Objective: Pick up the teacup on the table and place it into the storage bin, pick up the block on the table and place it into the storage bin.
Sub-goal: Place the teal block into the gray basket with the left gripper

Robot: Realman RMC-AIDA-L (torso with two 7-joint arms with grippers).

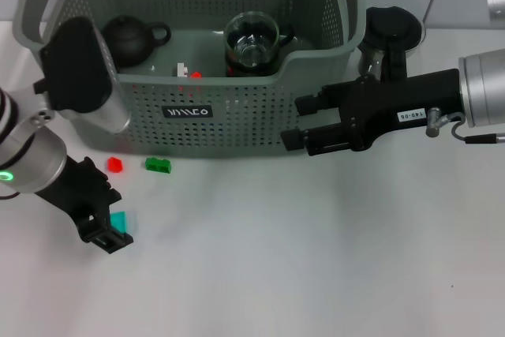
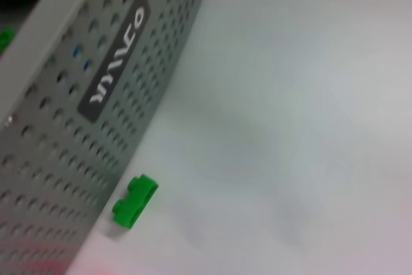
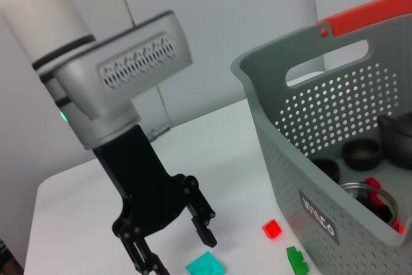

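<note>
Head view: the left gripper (image 1: 110, 230) hangs with jaws spread around a teal block (image 1: 122, 219) on the worktop (image 1: 300, 258). The right gripper (image 1: 300, 125), jaws spread, hovers by the storage bin's right front corner.
Left wrist view: a green block (image 2: 134, 201) lies beside the bin's wall.
Right wrist view: a red block (image 3: 271, 228) lies near it.

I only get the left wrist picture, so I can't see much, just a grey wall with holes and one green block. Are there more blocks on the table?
Observer: Yes. A red block lies beside your green block, in front of the storage bin.
Operator: Where's my claw?
Observer: The left claw is open, low over a teal block nearer the robot.
Operator: Is anything in the bin?
Observer: A black teapot and a glass cup sit inside. The right claw is open by the bin's right front corner.
</note>
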